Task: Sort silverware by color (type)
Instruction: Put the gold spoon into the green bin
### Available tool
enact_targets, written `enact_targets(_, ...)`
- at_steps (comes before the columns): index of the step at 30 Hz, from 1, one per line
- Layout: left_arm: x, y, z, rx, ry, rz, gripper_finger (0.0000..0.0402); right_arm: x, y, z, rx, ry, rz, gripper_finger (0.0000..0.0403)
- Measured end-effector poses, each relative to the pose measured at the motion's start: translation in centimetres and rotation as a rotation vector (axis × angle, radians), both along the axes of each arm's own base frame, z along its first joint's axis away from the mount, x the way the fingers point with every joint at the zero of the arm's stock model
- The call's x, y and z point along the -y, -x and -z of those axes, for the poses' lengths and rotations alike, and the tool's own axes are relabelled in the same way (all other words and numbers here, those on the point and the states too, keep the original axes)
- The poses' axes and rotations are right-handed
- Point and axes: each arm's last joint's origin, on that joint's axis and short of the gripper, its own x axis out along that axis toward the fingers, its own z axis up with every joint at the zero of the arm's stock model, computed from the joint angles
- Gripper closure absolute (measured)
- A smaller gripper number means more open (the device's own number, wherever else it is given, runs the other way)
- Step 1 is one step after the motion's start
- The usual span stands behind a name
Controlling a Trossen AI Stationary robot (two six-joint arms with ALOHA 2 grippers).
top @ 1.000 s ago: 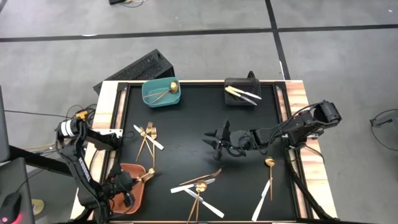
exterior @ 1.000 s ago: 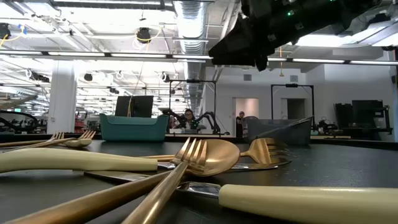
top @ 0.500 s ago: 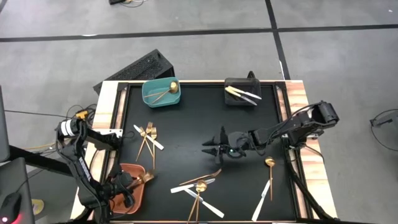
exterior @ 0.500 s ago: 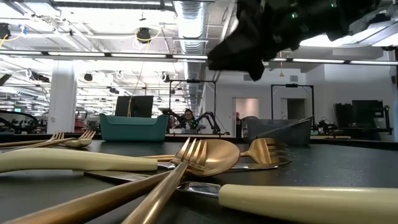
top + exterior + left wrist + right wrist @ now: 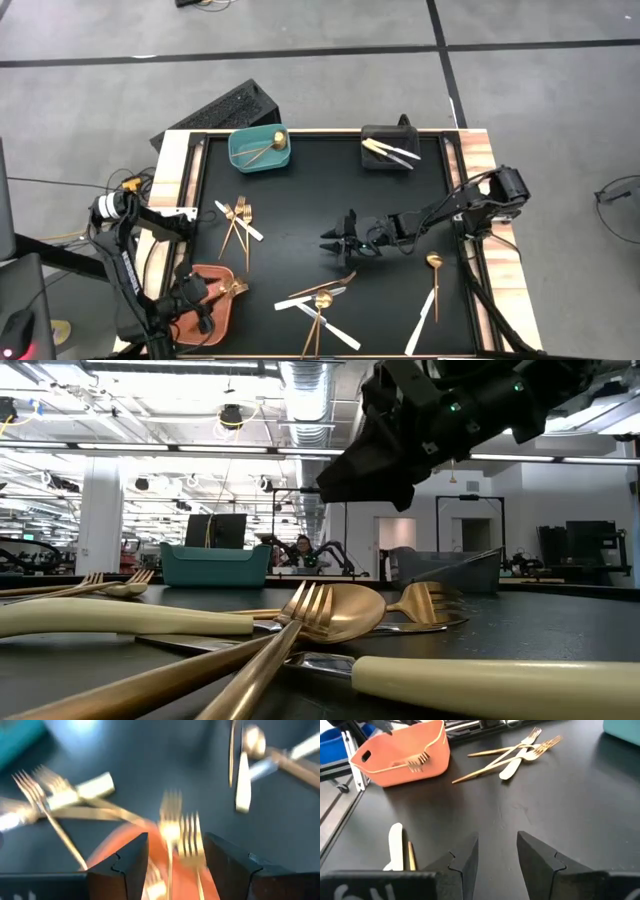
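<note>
My right gripper (image 5: pixel 333 241) hangs over the middle of the mat (image 5: pixel 300 200), fingers spread with nothing between them, the wrist view showing bare mat in the gap. The nearest silverware is the crossed pile (image 5: pixel 318 298) at its 6 o'clock: a gold fork, a spoon and white knives lying over one another. If I drop in there, I risk pinching two pieces at once, or levering a knife off the stack and skidding it across the mat.

Out at 9 o'clock lie the forks (image 5: pixel 238 219) with a knife across them, same hazard. At 4 o'clock sit a lone spoon (image 5: pixel 434 263) and knife (image 5: pixel 426 308), easier picks.

My left gripper (image 5: pixel 190 296) is over the salmon bin (image 5: pixel 218 312), jaws apart around fork tines; whether it grips them I cannot tell. If a fork is caught on a finger, it could drag back out of the bin.
</note>
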Motion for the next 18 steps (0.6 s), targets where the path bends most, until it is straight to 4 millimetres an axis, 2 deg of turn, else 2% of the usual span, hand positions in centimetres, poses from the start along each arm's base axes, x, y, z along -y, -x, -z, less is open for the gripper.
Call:
enact_targets(3,-0.4,-1.4,-0.4,0.155,-0.073,0.036,0.0223,0.0,0.0,0.0,0.000,0.000,-0.001,0.0249)
enact_targets(5,-0.7,-2.7,-0.2,0.189,-0.111,0.044,0.0223,0.0,0.0,0.0,-0.003,0.001,0.000,0.0249)
enact_targets(9,-0.9,-6.1,0.5,0.049,-0.147,0.078,0.0223,0.0,0.0,0.0,-0.004,0.002,0.001,0.0249)
enact_targets(14,-0.7,-10.5,0.7,-0.104,-0.136,0.264,0.0223,-0.1,0.1,0.0,-0.007,0.004,0.000,0.0249)
enact_targets(18,-1.8,-12.4,0.7,-0.142,-0.148,0.279,0.0223,-0.3,0.1,0.0,-0.007,0.007,-0.008,0.0249)
